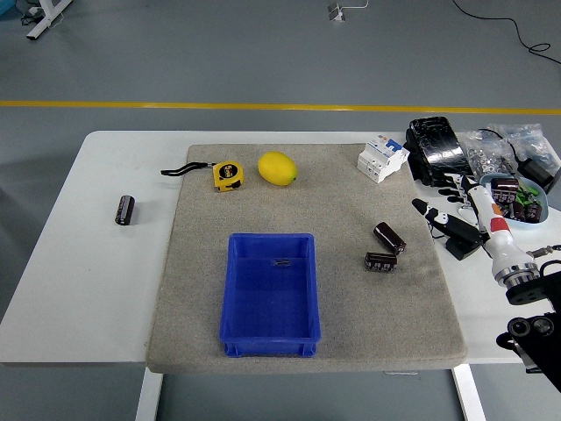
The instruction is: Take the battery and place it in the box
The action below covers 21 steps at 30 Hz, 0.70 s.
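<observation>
A blue plastic box (270,294) stands on the grey mat, front centre; a small dark item lies on its floor near the far wall. Two dark cylindrical batteries lie right of the box: one (389,237) angled, another (380,261) lying just in front of it. A third battery (126,210) rests on the bare white table at far left. My right hand (454,210) hovers at the mat's right edge, to the right of the two batteries, fingers spread and empty. No left arm shows.
At the mat's back lie a yellow tape measure (228,174) with a black strap and a lemon (277,168). A white circuit breaker (382,158), a black tray (436,149), bagged parts (495,149) and a blue bowl of batteries (519,200) crowd the back right.
</observation>
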Each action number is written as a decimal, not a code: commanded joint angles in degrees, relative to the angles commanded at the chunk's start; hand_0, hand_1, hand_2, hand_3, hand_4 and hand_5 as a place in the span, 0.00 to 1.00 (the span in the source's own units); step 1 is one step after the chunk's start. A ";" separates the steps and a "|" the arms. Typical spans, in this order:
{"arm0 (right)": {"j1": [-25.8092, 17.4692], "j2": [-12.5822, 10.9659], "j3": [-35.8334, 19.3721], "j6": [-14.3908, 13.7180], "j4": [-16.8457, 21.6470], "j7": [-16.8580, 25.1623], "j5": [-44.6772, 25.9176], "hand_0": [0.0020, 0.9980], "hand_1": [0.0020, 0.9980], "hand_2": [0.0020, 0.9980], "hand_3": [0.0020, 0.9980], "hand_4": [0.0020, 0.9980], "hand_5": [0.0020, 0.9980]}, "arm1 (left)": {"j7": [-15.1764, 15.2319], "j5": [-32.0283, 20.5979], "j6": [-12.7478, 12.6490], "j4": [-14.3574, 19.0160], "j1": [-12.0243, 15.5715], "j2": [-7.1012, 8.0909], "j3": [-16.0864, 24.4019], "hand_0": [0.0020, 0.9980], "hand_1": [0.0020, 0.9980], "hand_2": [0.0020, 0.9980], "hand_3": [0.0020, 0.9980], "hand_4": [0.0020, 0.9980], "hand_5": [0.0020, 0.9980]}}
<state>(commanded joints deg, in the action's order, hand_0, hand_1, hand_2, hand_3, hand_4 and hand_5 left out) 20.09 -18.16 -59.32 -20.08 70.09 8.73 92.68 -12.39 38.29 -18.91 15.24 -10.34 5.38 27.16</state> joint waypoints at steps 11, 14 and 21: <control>10.80 -8.53 9.08 11.22 -0.17 3.97 16.05 0.76 0.76 0.80 0.81 1.00 0.28 | -0.33 0.14 0.05 -0.01 -0.02 0.15 -0.15 0.64 0.60 0.65 0.64 0.64 0.71; 14.25 -10.89 13.29 13.15 -0.39 5.16 19.68 0.76 0.76 0.80 0.81 1.00 0.28 | -0.31 -0.49 -0.13 -0.05 0.27 0.14 -0.65 0.64 0.60 0.65 0.64 0.64 0.71; 22.03 -13.48 23.96 13.26 -2.92 6.94 23.07 0.76 0.76 0.81 0.82 1.00 0.24 | 0.50 -4.54 -1.50 -0.14 1.01 0.18 -2.90 0.64 0.59 0.64 0.64 0.64 0.71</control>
<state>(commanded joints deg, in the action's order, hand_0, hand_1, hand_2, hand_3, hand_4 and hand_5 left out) 42.12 -31.65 -35.36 -6.82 67.17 15.67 115.75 -11.89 33.76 -20.41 15.10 -9.33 5.56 24.26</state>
